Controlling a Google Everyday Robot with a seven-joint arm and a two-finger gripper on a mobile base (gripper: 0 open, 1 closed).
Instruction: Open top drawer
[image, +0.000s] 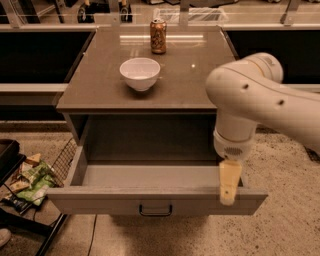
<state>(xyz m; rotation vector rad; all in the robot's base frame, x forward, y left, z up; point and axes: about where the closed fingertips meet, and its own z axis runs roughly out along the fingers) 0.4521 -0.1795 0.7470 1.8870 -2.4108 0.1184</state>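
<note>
As the top drawer stands pulled out, the gripper, grip state indiscernible, hangs over its front's right end, well right of the handle.

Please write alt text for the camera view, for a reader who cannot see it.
The top drawer of a grey cabinet stands wide open. The robot's gripper hangs over its front edge. A white bowl and a drink can stand on top.
</note>
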